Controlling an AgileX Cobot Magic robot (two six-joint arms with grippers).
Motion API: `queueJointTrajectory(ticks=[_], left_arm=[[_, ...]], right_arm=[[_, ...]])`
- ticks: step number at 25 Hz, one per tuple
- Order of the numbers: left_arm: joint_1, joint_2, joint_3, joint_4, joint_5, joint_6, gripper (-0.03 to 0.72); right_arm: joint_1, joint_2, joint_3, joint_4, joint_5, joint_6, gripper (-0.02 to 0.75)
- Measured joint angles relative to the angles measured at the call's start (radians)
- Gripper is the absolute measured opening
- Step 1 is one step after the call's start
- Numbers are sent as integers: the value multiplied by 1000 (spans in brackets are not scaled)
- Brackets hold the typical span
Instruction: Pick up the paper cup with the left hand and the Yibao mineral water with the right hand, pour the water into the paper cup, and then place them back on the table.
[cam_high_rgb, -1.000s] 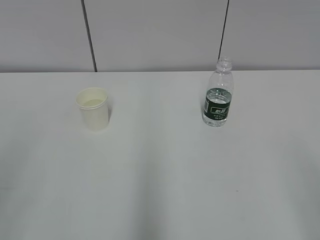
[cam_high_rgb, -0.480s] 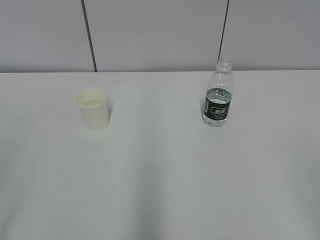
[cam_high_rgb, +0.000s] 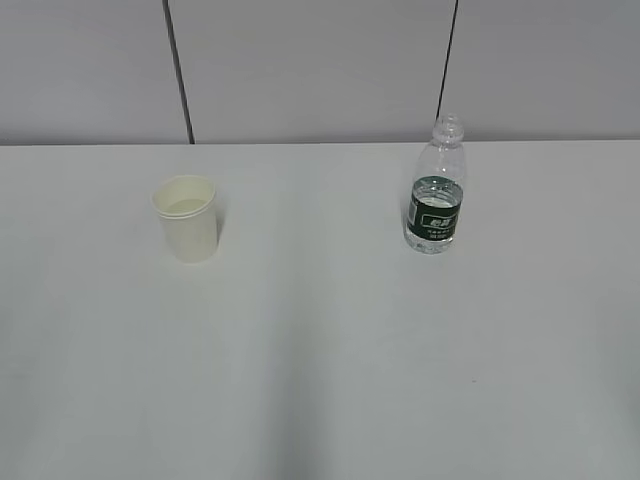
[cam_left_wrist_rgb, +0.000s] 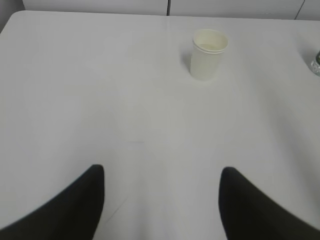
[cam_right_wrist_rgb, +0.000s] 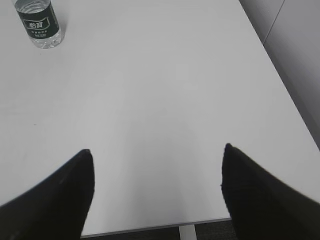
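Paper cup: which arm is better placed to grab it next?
Left. In the left wrist view the paper cup stands upright ahead of the open left gripper, slightly to its right. The right gripper faces only the bottle.

Only one printed surface anywhere: the dark green label (cam_right_wrist_rgb: 38, 24) wrapped around the Yibao mineral water (cam_high_rgb: 436, 190). White print on it, a short line of Chinese characters near the top and finer lines below. Too blurred in the right wrist view, too small in the exterior view, to read letter for letter.
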Motion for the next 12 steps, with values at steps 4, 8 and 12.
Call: queueJointTrajectory(ticks=[4, 8, 12], left_arm=[[1, 0, 0, 0, 0, 0, 443], [1, 0, 0, 0, 0, 0, 443], [1, 0, 0, 0, 0, 0, 443]], right_arm=[[0, 0, 0, 0, 0, 0, 586], [0, 0, 0, 0, 0, 0, 586], [0, 0, 0, 0, 0, 0, 586]])
